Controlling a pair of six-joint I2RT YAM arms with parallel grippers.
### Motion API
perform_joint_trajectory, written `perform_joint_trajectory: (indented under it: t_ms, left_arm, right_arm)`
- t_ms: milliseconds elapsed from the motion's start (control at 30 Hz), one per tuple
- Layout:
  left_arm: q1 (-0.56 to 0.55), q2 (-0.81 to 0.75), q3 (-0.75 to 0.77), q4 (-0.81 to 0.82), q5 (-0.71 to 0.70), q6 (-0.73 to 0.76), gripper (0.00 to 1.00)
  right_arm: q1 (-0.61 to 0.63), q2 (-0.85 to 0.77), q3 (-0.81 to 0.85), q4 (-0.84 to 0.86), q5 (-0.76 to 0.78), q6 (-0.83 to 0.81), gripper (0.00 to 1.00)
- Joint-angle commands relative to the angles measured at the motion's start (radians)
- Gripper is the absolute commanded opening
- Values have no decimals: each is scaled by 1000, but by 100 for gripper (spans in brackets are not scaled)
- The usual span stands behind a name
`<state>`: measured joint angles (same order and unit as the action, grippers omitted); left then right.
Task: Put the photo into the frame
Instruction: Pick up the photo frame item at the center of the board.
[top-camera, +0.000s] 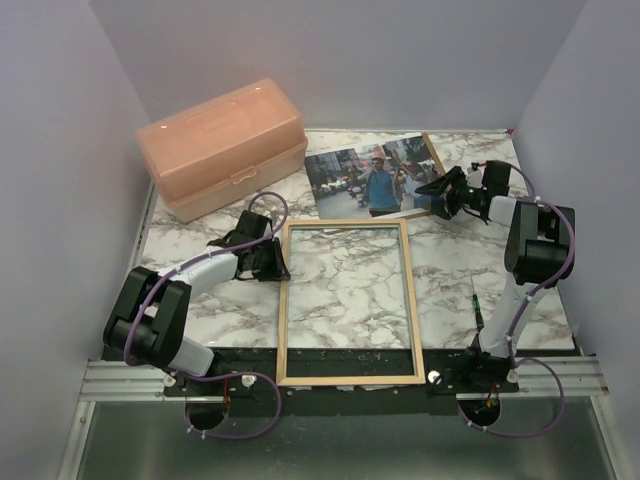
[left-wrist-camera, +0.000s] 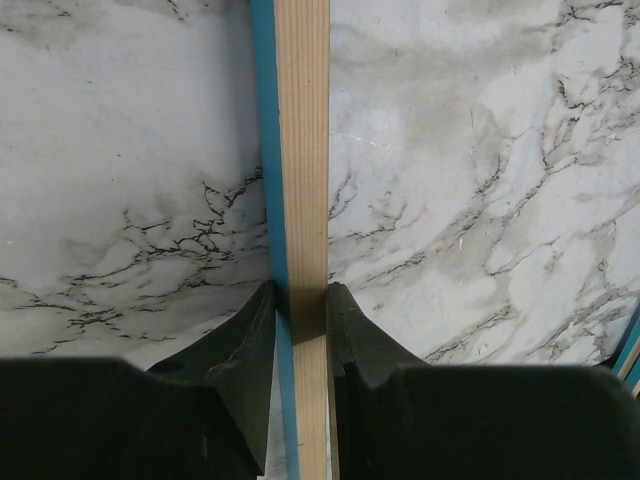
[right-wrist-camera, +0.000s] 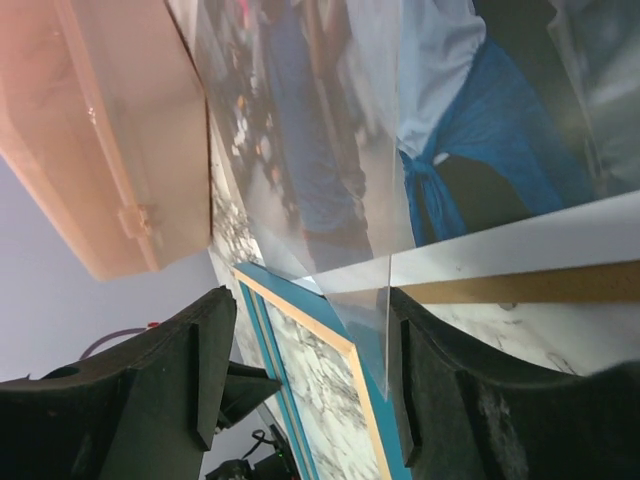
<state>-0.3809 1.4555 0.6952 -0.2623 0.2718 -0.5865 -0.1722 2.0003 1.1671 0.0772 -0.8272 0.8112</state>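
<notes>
The frame (top-camera: 411, 300) lies flat mid-table with its wood face up; a blue side shows along the rail (left-wrist-camera: 302, 150). My left gripper (top-camera: 272, 258) (left-wrist-camera: 300, 295) is shut on the frame's left rail, one finger on each side. The photo (top-camera: 372, 176) (right-wrist-camera: 470, 130), a street scene with a man in blue, lies behind the frame on a brown board (right-wrist-camera: 520, 285). A clear sheet (right-wrist-camera: 350, 250) covers it. My right gripper (top-camera: 440, 195) (right-wrist-camera: 310, 310) is open at the photo's right corner. The sheet's raised corner sits between its fingers, close to the right one.
A pink plastic box (top-camera: 225, 145) (right-wrist-camera: 100, 150) stands at the back left, close to the photo's left edge. Grey walls close in the marble table (top-camera: 480, 270) at the back and both sides. The frame's near end overhangs the dark strip by the arm bases.
</notes>
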Motion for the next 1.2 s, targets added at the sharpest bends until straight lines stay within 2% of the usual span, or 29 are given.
perform_joint_trajectory:
  t_ms: [0, 133, 300, 367, 767, 1167]
  left_arm:
    - [-7, 16, -6, 21, 106, -20, 0]
    - [-10, 25, -2, 24, 106, -24, 0]
    - [-12, 40, 7, 29, 103, -41, 0]
    - [-12, 49, 9, 34, 101, -54, 0]
    - [-15, 94, 55, 61, 72, -157, 0]
    - [-24, 91, 91, 61, 40, -237, 0]
  right_arm:
    - [-3, 50, 23, 98, -36, 62, 63]
    - [-3, 83, 13, 163, -47, 113, 48]
    - [-3, 72, 2, 181, -48, 136, 12]
    - [-3, 48, -4, 168, -46, 135, 2]
    - [-3, -295, -136, -23, 38, 79, 1]
    - [-2, -838, -478, -237, 125, 114, 1]
